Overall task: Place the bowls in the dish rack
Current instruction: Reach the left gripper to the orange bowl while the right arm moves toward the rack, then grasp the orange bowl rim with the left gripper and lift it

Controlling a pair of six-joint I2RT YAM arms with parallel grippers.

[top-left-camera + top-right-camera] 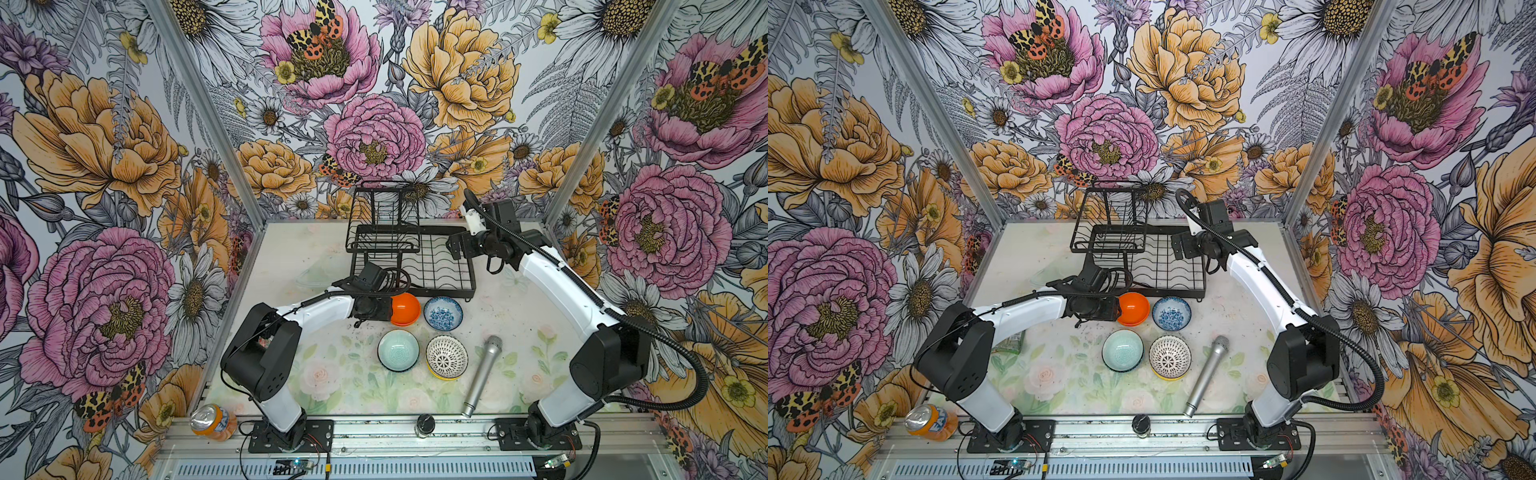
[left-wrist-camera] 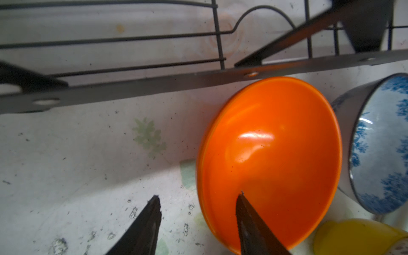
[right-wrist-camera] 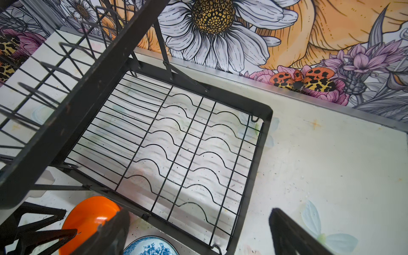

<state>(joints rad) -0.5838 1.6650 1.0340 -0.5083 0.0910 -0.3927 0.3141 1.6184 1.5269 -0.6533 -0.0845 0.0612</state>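
The left claw (image 2: 199, 195) is about half open and stands astride the rim of the plain orange round bowl (image 2: 271, 141). One finger (image 2: 249, 216) is over the inside of the bowl. The other finger is outside the bowl, with a gap to the wall, so nothing is gripped. The blue-and-white floral bowl (image 1: 443, 313) is just beyond the orange one, on the side away from this claw. The black metal wire dish rack (image 1: 382, 249) lies close beside the claw on the pale flowered worktop (image 1: 291, 270).

The right claw (image 3: 198, 231) is wide open and holds nothing. It hangs at the edge of the rack, whose wavy lower wires are in front of it and carry no bowl.

Close to the left claw, the pale teal bowl (image 1: 398, 350) sits beside the white bowl with black lattice (image 1: 446, 356), which is nested in the yellow bowl (image 1: 444, 377). A silver microphone (image 1: 482, 374) lies near them.
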